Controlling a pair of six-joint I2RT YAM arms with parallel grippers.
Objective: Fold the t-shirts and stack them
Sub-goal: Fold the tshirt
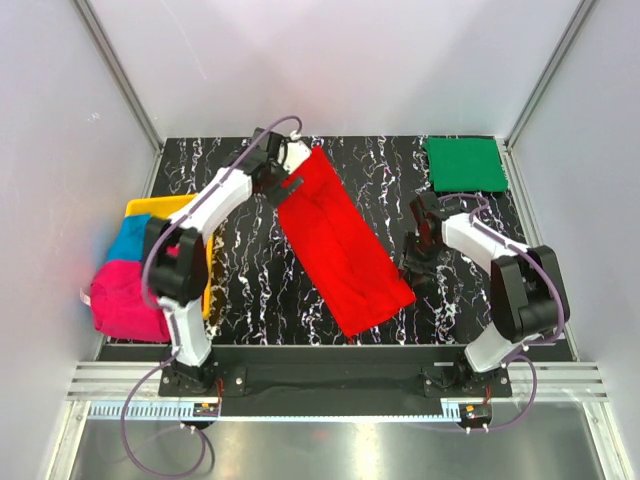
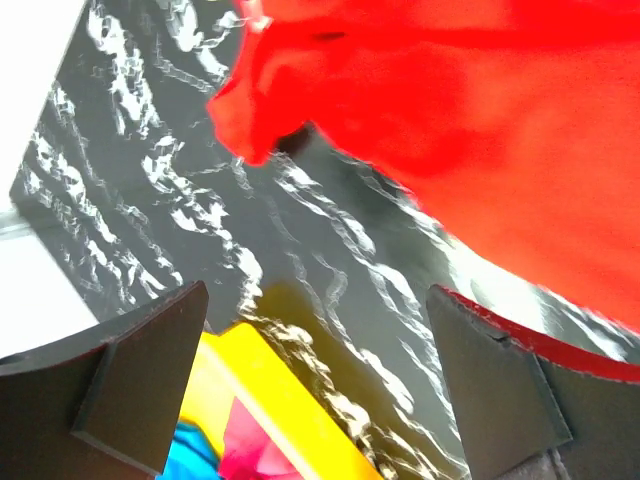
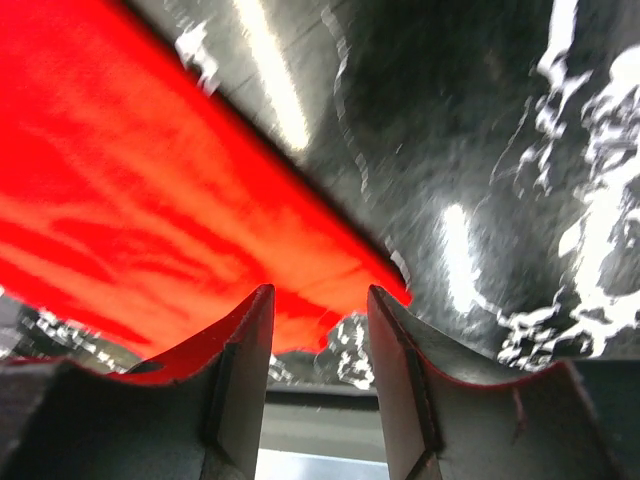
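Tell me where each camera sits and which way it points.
Top external: above, behind the bases, looking down on the table; both arms show.
Left wrist: on the left arm, looking down at the red shirt and tray; the open left tool shows.
Right wrist: on the right arm, low over the table, facing the shirt's corner; the open right tool shows.
Shared: all three see the red shirt.

The red t-shirt (image 1: 340, 245) spans the table (image 1: 250, 280) centre diagonally, with bare strips either side. A yellow tray (image 1: 155, 207) blocks the left edge.
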